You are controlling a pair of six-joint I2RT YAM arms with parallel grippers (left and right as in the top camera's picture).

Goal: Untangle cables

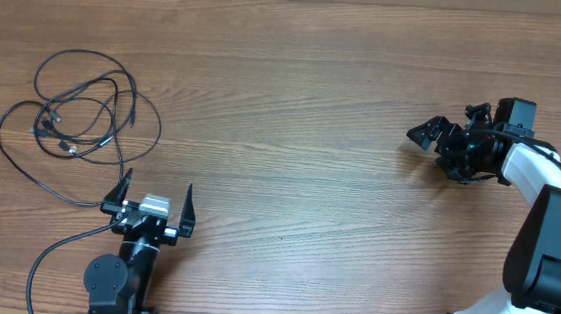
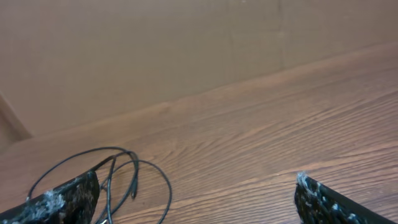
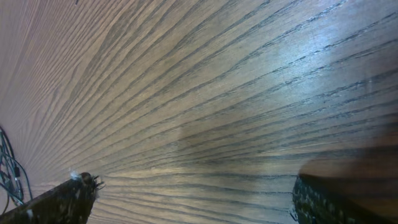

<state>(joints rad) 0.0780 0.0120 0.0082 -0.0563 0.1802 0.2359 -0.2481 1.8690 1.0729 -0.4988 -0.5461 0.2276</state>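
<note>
Stretching across the whole overhead view, a brown wood-grain desk (image 1: 314, 110) carries two robot arms and a loose snarl of cords. At the right edge a white-and-black jointed right arm (image 1: 540, 238) bends up from the near side of the desk and reaches toward the middle. At the lower left a shorter black left arm (image 1: 121, 275) points away from the near edge.

The cables (image 1: 73, 111), several thin black cords looped over one another, lie on the left part of the desk, just beyond and to the left of the left arm. One loop runs close beside that arm's outer finger. The left wrist camera shows the same loops (image 2: 134, 171) on the wood near its left finger (image 2: 62, 199). The right wrist camera catches only a sliver of them (image 3: 9, 168) at its left border.

The left gripper (image 1: 157, 183) stands spread wide with nothing between its jaws. The right gripper (image 1: 440, 148), well apart from the cords, is likewise spread wide over bare wood.

Small plug ends (image 1: 61, 146) sit inside the tangle; their colour is too fine to make out.
</note>
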